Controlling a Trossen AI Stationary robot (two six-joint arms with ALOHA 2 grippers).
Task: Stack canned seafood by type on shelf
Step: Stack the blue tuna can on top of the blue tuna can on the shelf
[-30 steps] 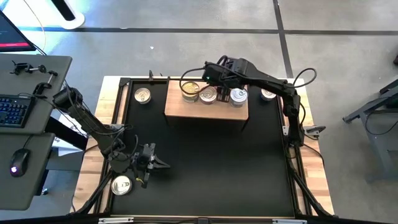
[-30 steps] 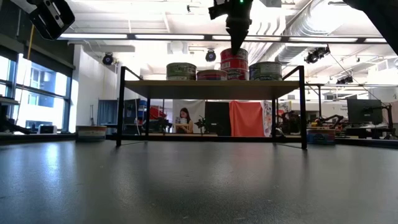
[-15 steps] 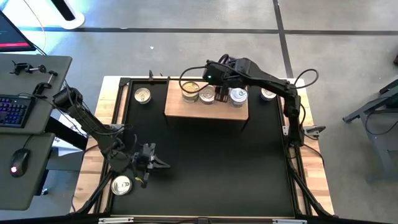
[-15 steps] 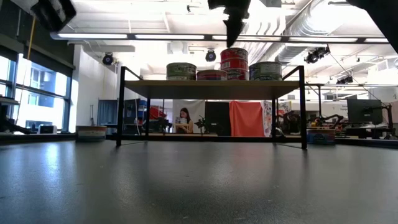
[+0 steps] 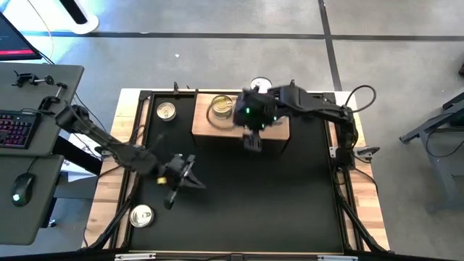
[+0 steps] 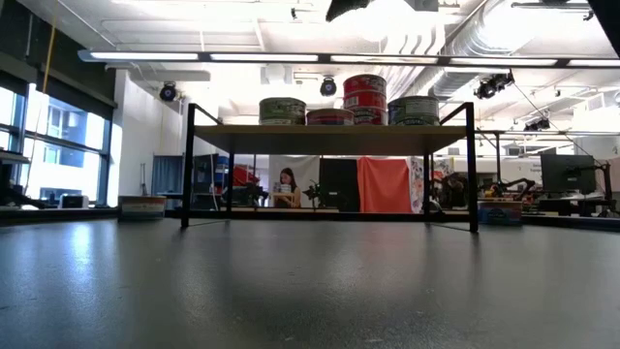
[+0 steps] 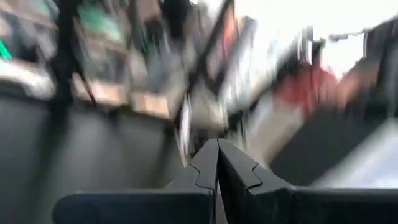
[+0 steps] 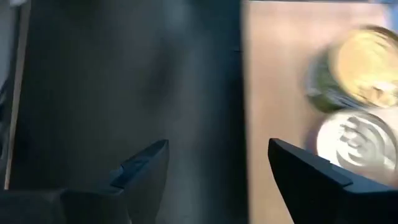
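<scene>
Tins of fish, some on the wooden shelf and some down on the mat.

Nearest to me one silver tin [image 5: 141, 214] sits alone at the mat's [image 5: 239, 196] near left corner. My left gripper [image 5: 190, 178] hangs over the mat with its fingers [image 7: 211, 163] pressed together, holding nothing. My right gripper [image 5: 252, 142] hovers at the shelf's [image 5: 205, 125] front edge, fingers [image 8: 148, 163] wide apart and empty. On the shelf I see a gold-lid tin [image 5: 222, 106] and a red stack [image 6: 364, 98]. Another tin [image 5: 167, 111] sits left of it.
</scene>
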